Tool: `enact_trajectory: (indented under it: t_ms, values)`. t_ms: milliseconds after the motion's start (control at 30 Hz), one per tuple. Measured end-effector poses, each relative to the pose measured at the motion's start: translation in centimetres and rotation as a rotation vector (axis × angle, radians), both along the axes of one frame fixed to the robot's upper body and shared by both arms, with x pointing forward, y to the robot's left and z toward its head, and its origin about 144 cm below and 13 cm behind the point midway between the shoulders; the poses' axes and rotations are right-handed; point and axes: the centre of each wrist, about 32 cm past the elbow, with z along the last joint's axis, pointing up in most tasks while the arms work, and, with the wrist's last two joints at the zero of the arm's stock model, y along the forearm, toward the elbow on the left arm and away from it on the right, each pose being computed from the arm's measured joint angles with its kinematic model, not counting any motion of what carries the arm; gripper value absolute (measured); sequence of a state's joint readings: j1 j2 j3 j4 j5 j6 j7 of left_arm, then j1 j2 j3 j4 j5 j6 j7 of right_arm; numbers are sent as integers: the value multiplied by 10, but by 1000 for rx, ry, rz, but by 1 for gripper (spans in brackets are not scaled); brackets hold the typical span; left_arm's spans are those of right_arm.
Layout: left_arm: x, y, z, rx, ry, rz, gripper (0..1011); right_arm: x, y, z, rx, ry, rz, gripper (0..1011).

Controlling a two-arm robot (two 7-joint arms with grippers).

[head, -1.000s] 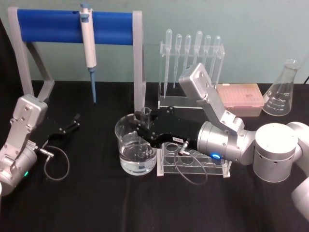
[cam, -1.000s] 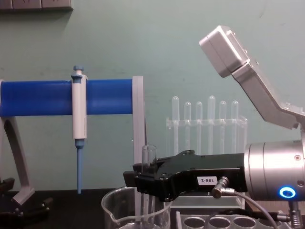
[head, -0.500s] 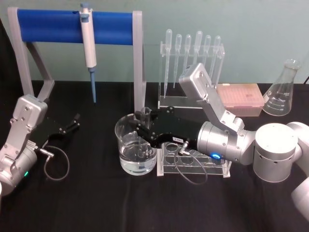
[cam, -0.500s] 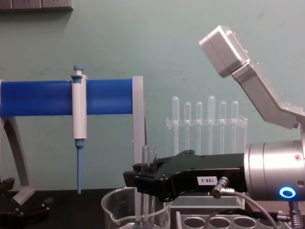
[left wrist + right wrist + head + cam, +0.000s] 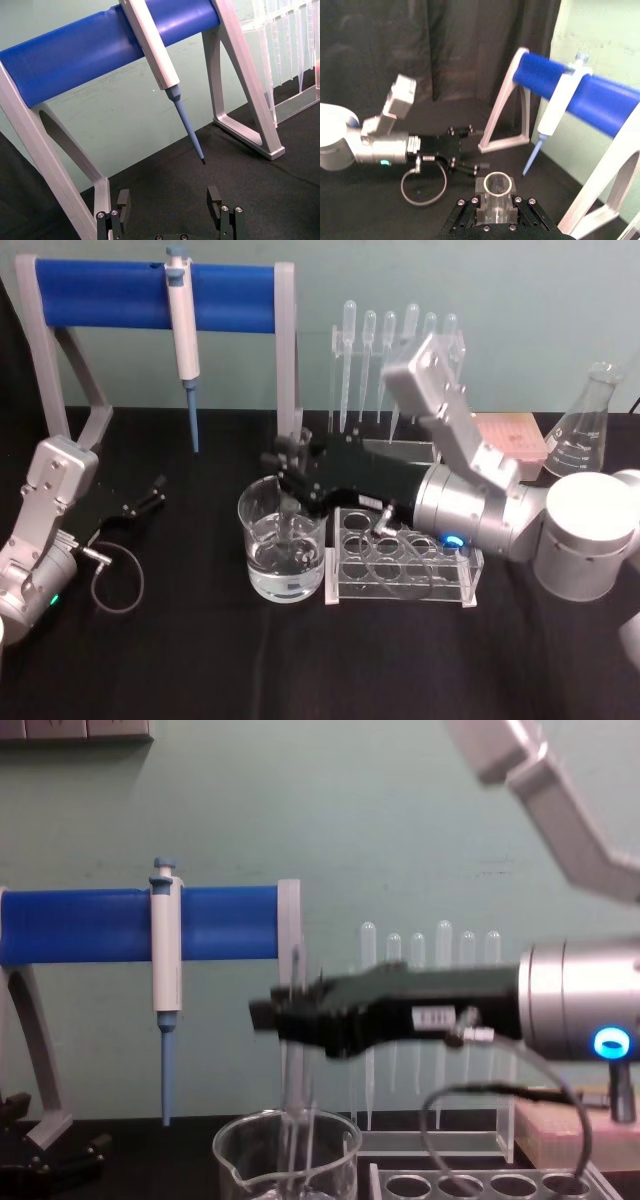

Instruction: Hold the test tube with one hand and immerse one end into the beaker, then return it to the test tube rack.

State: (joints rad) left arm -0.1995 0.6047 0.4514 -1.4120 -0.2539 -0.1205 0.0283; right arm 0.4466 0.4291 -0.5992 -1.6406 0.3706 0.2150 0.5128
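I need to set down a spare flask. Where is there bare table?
The front strip of black table, before the beaker and test tube rack, is bare. So is the patch between beaker and parked left gripper. It is crowded where the right gripper holds the test tube at the beaker.

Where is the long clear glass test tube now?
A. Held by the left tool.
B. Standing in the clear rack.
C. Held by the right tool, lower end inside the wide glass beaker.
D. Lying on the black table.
C: the black two-fingered right tool grips the long clear glass test tube near its rim, and its lower end reaches into the wide clear glass beaker; the left tool lies open, far left.
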Motion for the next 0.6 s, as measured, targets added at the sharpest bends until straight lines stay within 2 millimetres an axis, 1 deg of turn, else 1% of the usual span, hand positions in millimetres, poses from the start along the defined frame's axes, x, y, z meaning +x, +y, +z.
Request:
enact_trajectory:
  t_ms: [167, 200, 333, 433, 533, 600]
  values:
    - [0, 0, 0, 0, 0, 0, 1000, -3, -2, 22, 19, -27, 8, 224]
    - [0, 0, 0, 0, 0, 0, 1000, -5, -4, 32, 29, -39, 12, 224]
    - [0, 0, 0, 0, 0, 0, 1000, -12, -12, 52, 48, -59, 18, 224]
    - [0, 0, 0, 0, 0, 0, 1000, -18, -21, 63, 56, -53, 14, 224]
    - [0, 0, 0, 0, 0, 0, 1000, -25, -30, 68, 58, -52, 3, 224]
    - [0, 0, 0, 0, 0, 0, 1000, -32, -40, 72, 55, -52, -13, 224]
